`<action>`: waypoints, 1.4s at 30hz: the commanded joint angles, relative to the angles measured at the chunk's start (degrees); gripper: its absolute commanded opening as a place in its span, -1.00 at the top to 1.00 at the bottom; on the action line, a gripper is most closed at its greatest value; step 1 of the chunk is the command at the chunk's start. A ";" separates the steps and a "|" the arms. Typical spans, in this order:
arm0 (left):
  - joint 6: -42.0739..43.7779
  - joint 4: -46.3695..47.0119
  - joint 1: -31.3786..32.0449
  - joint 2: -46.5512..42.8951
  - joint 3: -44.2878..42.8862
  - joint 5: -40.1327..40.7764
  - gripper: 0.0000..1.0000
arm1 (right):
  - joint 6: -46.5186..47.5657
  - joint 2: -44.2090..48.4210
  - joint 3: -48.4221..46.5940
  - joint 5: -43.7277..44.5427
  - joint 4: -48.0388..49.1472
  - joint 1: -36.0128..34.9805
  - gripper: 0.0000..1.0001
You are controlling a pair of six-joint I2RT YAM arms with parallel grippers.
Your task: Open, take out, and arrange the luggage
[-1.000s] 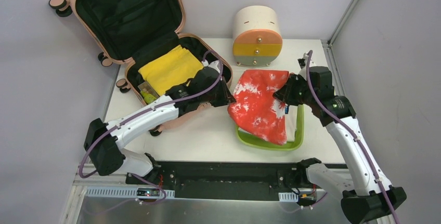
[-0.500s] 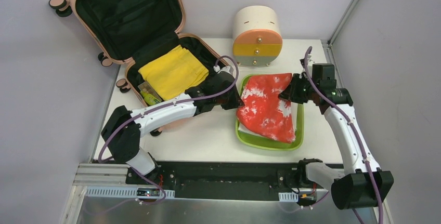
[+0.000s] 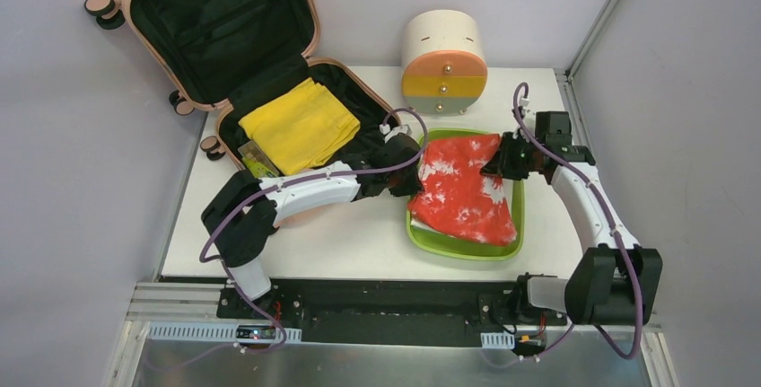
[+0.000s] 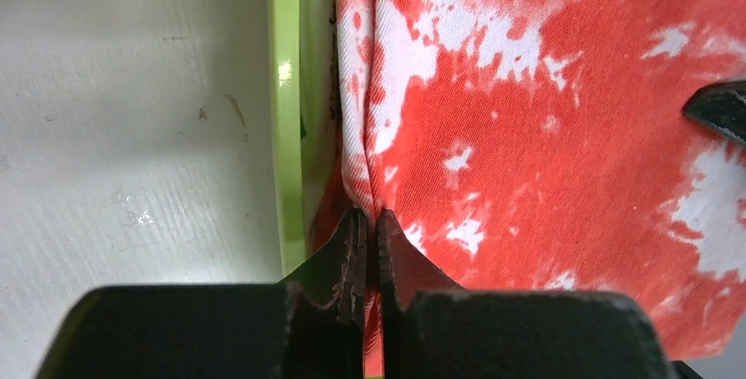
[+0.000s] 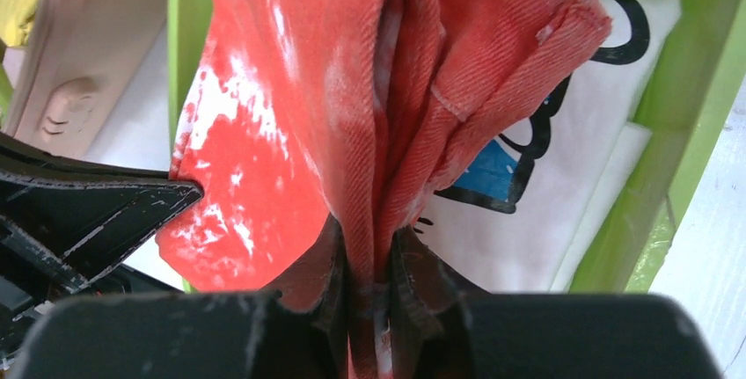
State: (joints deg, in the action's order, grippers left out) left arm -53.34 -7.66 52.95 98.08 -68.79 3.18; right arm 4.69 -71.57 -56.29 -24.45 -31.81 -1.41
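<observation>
The luggage [image 3: 224, 32] lies open at the back left, lid up, with a folded yellow cloth [image 3: 301, 125] in its base. A red-and-white tie-dye cloth [image 3: 462, 191] is spread over the lime-green tray [image 3: 467, 250]. My left gripper [image 3: 415, 176] is shut on that cloth's left edge, right beside the tray's rim [image 4: 286, 133]. My right gripper [image 3: 501, 161] is shut on a bunched fold of the cloth [image 5: 290, 89] at its far right corner. Under the red cloth a white printed garment [image 5: 545, 212] lies in the tray.
A cream round drawer unit [image 3: 443, 62] stands behind the tray. Small items [image 3: 258, 164] lie beside the yellow cloth in the luggage. The luggage's pink shell [image 5: 88, 45] is just left of the tray. Walls close in on the left and right.
Both grippers carried the red cloth right and down; it now rests over the green tray. The left arm stretched further right, and the right arm lowered the cloth's far corner.
</observation>
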 commanded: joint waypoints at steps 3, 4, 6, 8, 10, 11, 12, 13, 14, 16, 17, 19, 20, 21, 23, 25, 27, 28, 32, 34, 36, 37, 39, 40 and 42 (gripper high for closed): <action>0.18 1.68 0.72 1.52 -2.70 1.53 0.78 | 0.76 -4.45 -2.10 2.04 -0.45 1.30 0.38; 0.28 1.68 0.74 1.53 -2.67 1.34 0.72 | 0.40 -4.99 -2.79 2.83 -1.88 1.26 0.28; 0.59 1.68 0.74 1.07 -2.50 1.22 0.58 | -1.11 -5.73 -4.61 5.20 -4.80 1.30 0.10; 1.13 1.68 0.73 0.38 -2.77 0.72 0.50 | -2.05 -5.99 -6.38 7.62 -7.97 1.26 0.01; 1.82 1.68 0.91 -0.34 -3.28 -0.11 0.48 | -3.23 -5.70 -7.75 10.15 -10.66 1.27 -0.04; 2.13 1.66 1.10 -0.78 -3.50 -0.40 0.47 | -3.92 -5.42 -8.26 11.26 -11.93 1.26 -0.04; 2.29 1.60 1.26 -1.05 -3.57 -0.60 0.47 | -4.42 -5.11 -8.86 12.50 -13.58 1.26 -0.04; 2.28 1.60 1.38 -1.32 -3.50 -0.97 0.47 | -4.50 -4.77 -9.35 13.99 -14.63 1.24 -0.05; 2.28 1.60 1.45 -1.58 -3.39 -1.26 0.48 | -5.96 -4.53 -9.75 15.53 -15.65 1.29 -0.05; 2.44 1.60 1.69 -2.10 -3.01 -1.52 0.48 | -6.47 -4.38 -10.85 18.15 -17.56 1.23 -0.06; 2.42 1.60 1.85 -2.36 -2.82 -1.39 0.49 | -6.63 -4.36 -11.35 18.85 -18.23 1.26 -0.06; 2.66 1.62 1.98 -2.75 -2.67 -1.30 0.51 | -7.61 -4.42 -12.08 19.99 -18.85 1.27 -0.04; 2.82 1.62 2.06 -2.80 -2.74 -1.33 0.51 | -8.38 -4.41 -12.32 20.33 -18.78 1.29 -0.01; 2.92 1.60 2.21 -2.87 -2.75 -1.33 0.52 | -9.65 -4.39 -12.43 20.47 -18.46 1.30 0.04; 4.17 1.53 2.17 -3.25 -2.74 -1.05 0.52 | -11.78 -4.37 -12.38 20.41 -17.50 1.26 0.15; 8.22 0.34 2.17 -4.03 -3.79 0.51 0.52 | -13.20 -4.34 -11.42 18.85 -14.40 1.26 0.22; 12.78 -3.67 2.12 -4.76 -6.43 3.36 0.50 | -13.79 -5.14 -9.84 17.76 -9.13 1.26 0.25; 14.35 -3.84 1.98 -5.23 -6.94 4.31 0.49 | -13.93 -6.27 -9.72 18.55 -8.33 1.30 0.26; 15.34 -3.77 1.97 -5.07 -7.75 4.21 0.49 | -14.25 -11.86 -8.38 20.56 -1.93 1.32 0.30; 15.26 -3.69 2.06 -3.40 -8.24 0.75 0.51 | -14.43 -14.48 -7.03 19.68 1.61 1.24 0.33; 14.80 -3.52 2.26 -1.72 -8.29 -2.29 0.53 | -14.76 -16.74 -5.97 19.88 3.58 1.30 0.34; 14.76 -3.38 2.52 -1.05 -8.14 -2.98 0.55 | -14.73 -17.49 -5.46 20.14 4.26 1.29 0.34; 15.39 -3.23 3.32 -0.14 -7.65 -3.09 0.56 | -14.24 -18.50 -4.83 20.31 5.65 1.30 0.35; 15.86 -3.19 3.75 0.24 -7.36 -3.09 0.57 | -13.71 -18.92 -5.03 20.36 5.73 1.26 0.34; 15.88 -3.19 4.16 0.79 -6.37 -3.09 0.60 | -13.03 -19.17 -5.91 20.31 4.79 1.29 0.35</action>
State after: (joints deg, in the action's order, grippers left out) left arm -39.46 -10.35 55.53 97.41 -75.81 2.07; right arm -8.99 -90.26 -61.73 -5.21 -29.74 -0.12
